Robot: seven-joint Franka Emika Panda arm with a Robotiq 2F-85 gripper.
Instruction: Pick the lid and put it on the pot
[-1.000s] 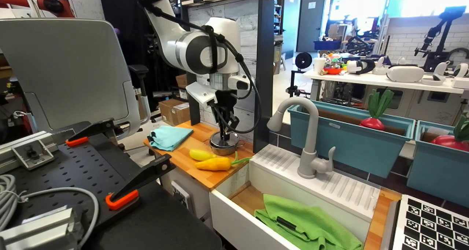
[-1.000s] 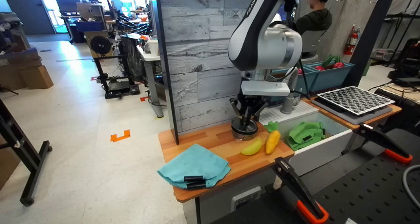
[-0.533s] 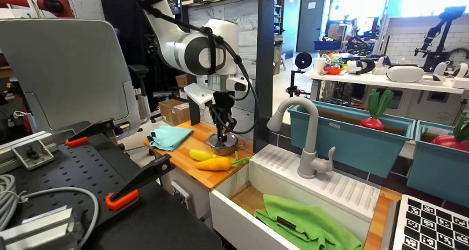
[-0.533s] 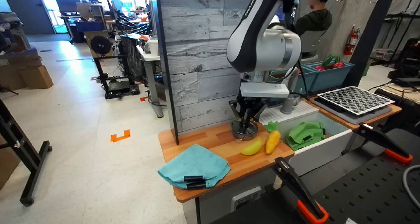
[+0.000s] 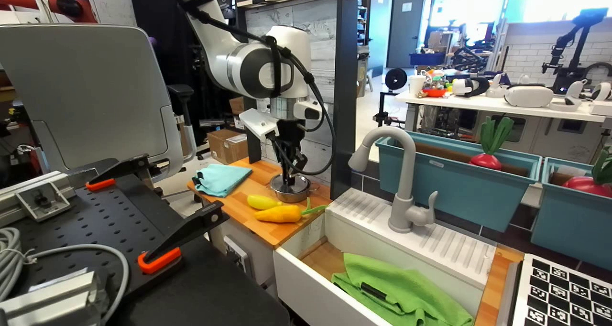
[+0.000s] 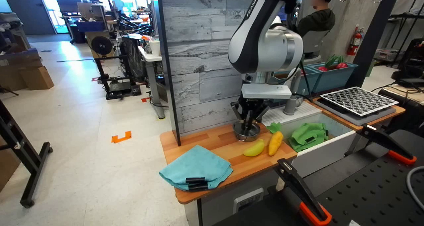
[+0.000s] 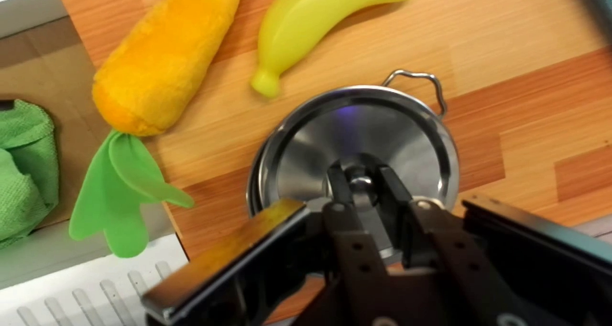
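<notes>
The round silver lid [image 7: 382, 130] lies over the small steel pot [image 7: 251, 192] in the wrist view. It sits slightly off-centre, so a crescent of the pot's rim shows at the left. My gripper [image 7: 364, 173] points down with its two black fingers on either side of the lid's central knob, closed on it. In both exterior views the gripper [image 5: 289, 179] [image 6: 247, 126] stands upright over the pot [image 5: 289, 198] [image 6: 244, 138], with the lid [image 5: 301, 184] [image 6: 253, 130] at its mouth. Whether the lid is fully seated cannot be told.
A yellow banana [image 6: 254, 148] and an orange plush carrot [image 6: 275, 143] lie close in front of the pot. A blue cloth [image 6: 198, 168] lies at the counter's end. The wooden back wall [image 6: 205, 86] stands behind, and the sink [image 5: 306, 278] with its faucet [image 5: 406, 187] is alongside.
The gripper and lid have shifted slightly, leftward in both exterior views. The lid looked darker and more tilted a second ago and now looks flatter. The pot seems to have moved a little too.
</notes>
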